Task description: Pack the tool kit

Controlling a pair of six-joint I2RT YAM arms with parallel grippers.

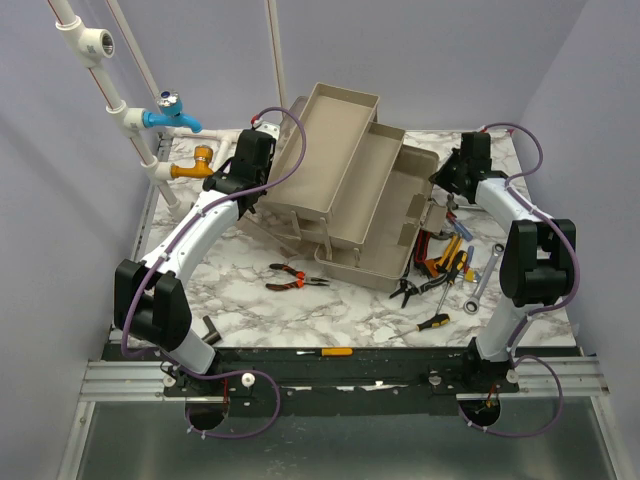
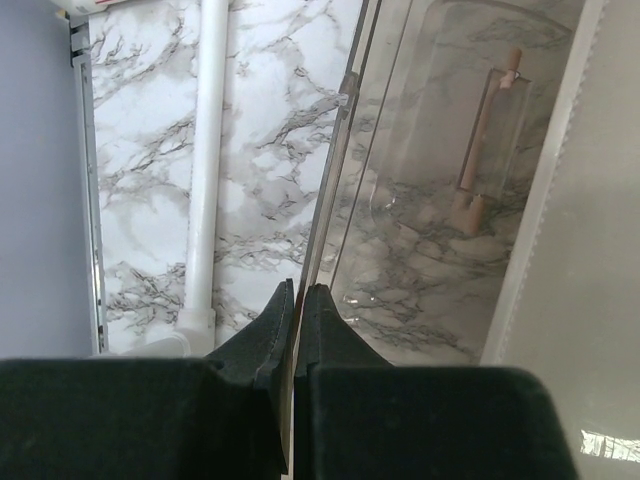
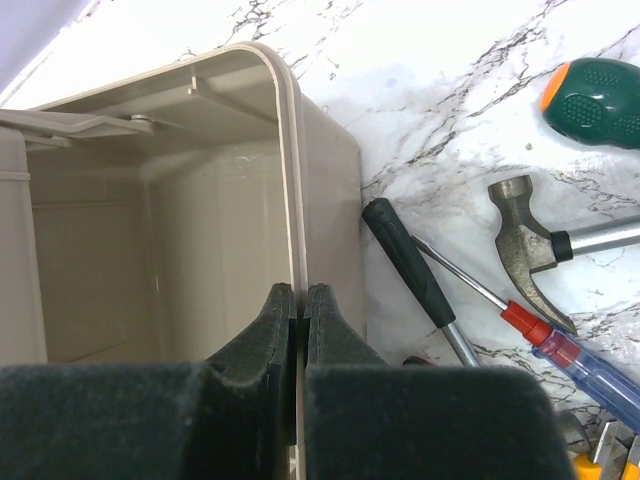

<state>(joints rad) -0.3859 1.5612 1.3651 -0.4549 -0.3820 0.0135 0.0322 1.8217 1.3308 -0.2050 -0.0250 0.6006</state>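
Note:
The beige-grey toolbox (image 1: 365, 205) stands open mid-table with its fold-out trays (image 1: 335, 140) spread up and back. My left gripper (image 1: 250, 172) is at its left side, shut on the thin edge of the smoky translucent lid (image 2: 420, 230); the fingers (image 2: 298, 290) pinch that edge, and the pink handle (image 2: 485, 140) shows through the lid. My right gripper (image 1: 455, 182) is at the box's right end, shut (image 3: 300, 292) on the rim of the box wall (image 3: 285, 150). Loose tools (image 1: 445, 262) lie right of the box, and pliers (image 1: 297, 279) lie in front of it.
White pipes with a blue tap (image 1: 172, 115) and an orange tap (image 1: 195, 165) stand at the back left; one pipe (image 2: 205, 170) lies just left of my left fingers. A hammer (image 3: 525, 230) and screwdrivers (image 3: 410, 265) lie beside the right gripper. A yellow screwdriver (image 1: 335, 352) lies on the front rail.

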